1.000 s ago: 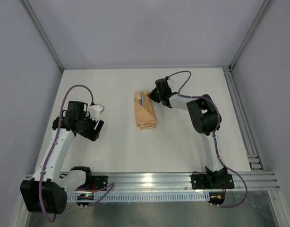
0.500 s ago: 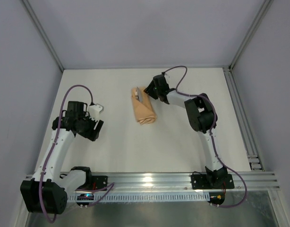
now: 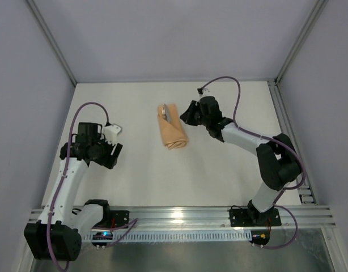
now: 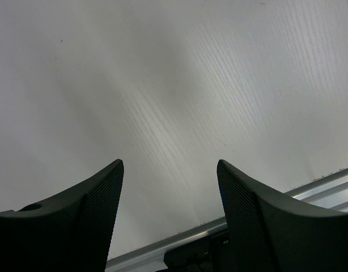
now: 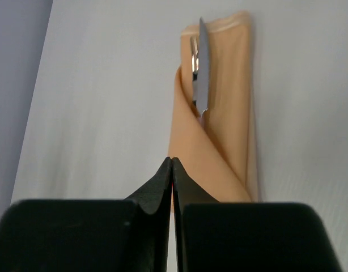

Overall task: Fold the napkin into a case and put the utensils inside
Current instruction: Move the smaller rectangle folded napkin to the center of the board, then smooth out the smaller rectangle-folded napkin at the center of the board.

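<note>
- Top view: the case (image 3: 173, 129) lies on the worktop (image 3: 219, 170) about midway between the left and right edges and closer to the far edge. Its length runs far to near with a slight slant.
- The utensils (image 3: 167, 112) sit in its far end, and only their grey metal tips show.
- The right gripper (image 3: 185, 116) is just beside the case's far right side, pointing at it. A thin strip of worktop seems to separate them, but this view is too coarse to be sure.
- The left gripper (image 3: 110, 152) is near the left edge, well apart from the case.
- Left wrist view: the left gripper (image 4: 169, 164) is spread wide, its 2 fingers (image 4: 94, 209) well apart with nothing between them. It grasps nothing; below it are bare worktop (image 4: 162, 85) and a metal rail (image 4: 327, 184) at the lower right.
- Right wrist view: the right gripper (image 5: 172, 161) is clenched, its 2 fingers (image 5: 157, 187) pressed flat together along a single seam with nothing caught between them.
- Its tips overlap the near fold of the case (image 5: 225, 113) in this view. I cannot tell whether they touch the cloth.
- The utensils (image 5: 201, 73) poke out of the case's far mouth: a grey blade and a shiny piece just behind it, tucked under a diagonal flap.
</note>
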`<action>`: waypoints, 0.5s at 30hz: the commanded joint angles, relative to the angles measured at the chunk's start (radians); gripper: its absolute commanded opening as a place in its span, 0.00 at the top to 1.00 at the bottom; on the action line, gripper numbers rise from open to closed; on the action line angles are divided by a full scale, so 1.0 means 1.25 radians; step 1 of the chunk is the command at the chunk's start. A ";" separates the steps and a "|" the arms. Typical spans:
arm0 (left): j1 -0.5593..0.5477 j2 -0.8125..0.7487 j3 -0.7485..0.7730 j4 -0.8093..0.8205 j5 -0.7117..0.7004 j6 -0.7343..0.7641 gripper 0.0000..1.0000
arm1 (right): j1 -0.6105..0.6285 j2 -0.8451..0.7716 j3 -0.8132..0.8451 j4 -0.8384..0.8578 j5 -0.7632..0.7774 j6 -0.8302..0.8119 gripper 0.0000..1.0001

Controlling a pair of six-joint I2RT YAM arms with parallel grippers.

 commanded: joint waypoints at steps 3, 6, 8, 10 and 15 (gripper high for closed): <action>0.009 -0.005 0.012 -0.004 0.004 0.007 0.31 | 0.053 0.048 -0.063 0.101 -0.289 -0.079 0.97; 0.011 -0.010 0.012 -0.007 0.005 0.008 0.31 | 0.072 0.073 -0.062 0.091 -0.280 -0.093 0.97; 0.012 -0.013 0.009 -0.005 0.006 0.008 0.31 | 0.070 0.093 -0.066 0.098 -0.251 -0.092 0.97; 0.012 -0.014 0.005 -0.007 0.006 0.008 0.31 | 0.070 0.113 -0.063 0.098 -0.241 -0.094 0.97; 0.015 -0.008 0.002 -0.003 0.006 0.010 0.31 | 0.050 0.144 -0.088 0.119 -0.231 -0.066 0.97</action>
